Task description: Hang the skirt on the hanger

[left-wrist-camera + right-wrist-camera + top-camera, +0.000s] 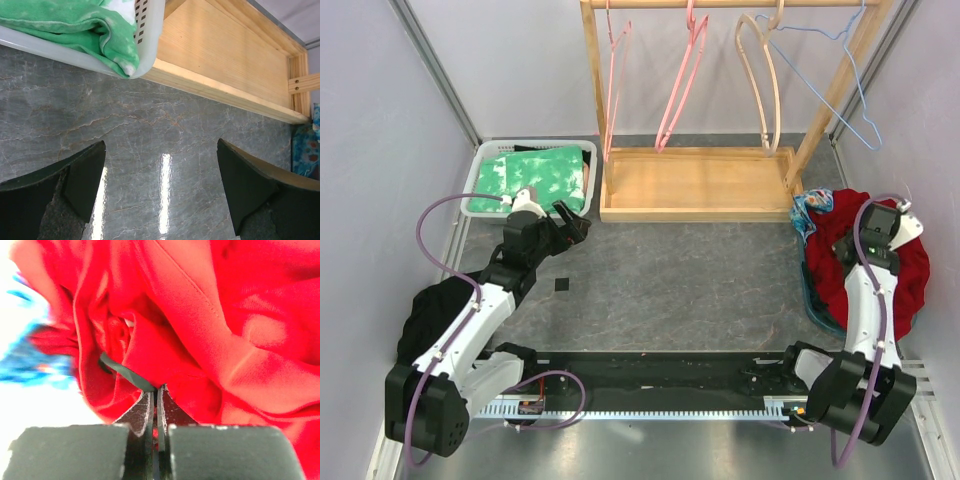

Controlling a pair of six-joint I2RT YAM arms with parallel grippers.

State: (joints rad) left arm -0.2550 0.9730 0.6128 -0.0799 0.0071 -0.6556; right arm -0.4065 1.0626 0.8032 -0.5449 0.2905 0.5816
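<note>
Open tabletop (680, 280) centre, wooden rack (695, 185) and white basket (472, 183) along far side, red skirt (915, 268) heaped right

No text, label, brand, number or sign can be read in any of the views. A small black square (561, 285) is seen on the table (700, 290), toward its left side, but no marking can be made out on it. A small red part (530, 406) at the table's near edge is too small to be read.

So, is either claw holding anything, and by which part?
The right claw pinches a thin black strap at the red skirt; the left claw is open and empty.
</note>
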